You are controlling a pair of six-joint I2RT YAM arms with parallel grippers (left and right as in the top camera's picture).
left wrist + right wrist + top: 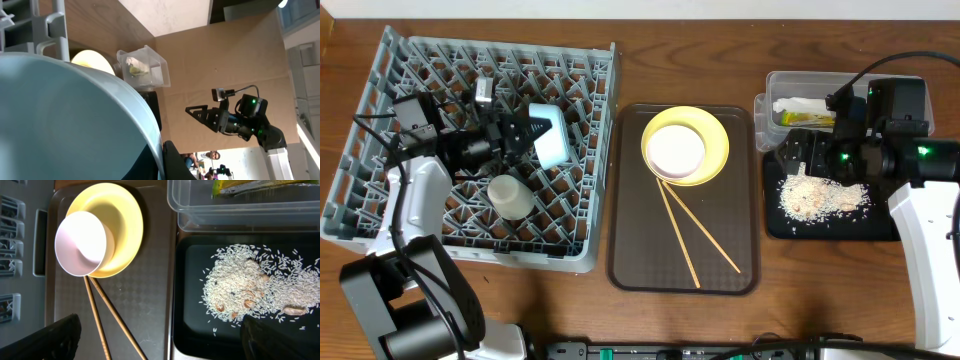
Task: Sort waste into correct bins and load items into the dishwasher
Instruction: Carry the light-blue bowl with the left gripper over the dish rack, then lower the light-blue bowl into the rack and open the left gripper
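My left gripper (525,135) is shut on the rim of the light blue bowl (550,135) and holds it on edge over the grey dish rack (380,180). The bowl fills the lower left of the left wrist view (65,115). A small white cup (508,195) sits in the rack. The yellow plate (710,135) holds the white bowl (675,150), with two chopsticks (695,235) below it. My right gripper (788,155) is open and empty (165,345) above the black tray's (880,228) left edge. Rice scraps (250,285) lie in the black tray. The wrapper (810,120) and napkin (798,104) lie in the clear tub (775,82).
The plate, white bowl and chopsticks rest on a large brown serving tray (640,260) between the rack and the bins. The clear tub sits directly behind the black tray at the right. Bare wooden table runs along the front edge (820,300).
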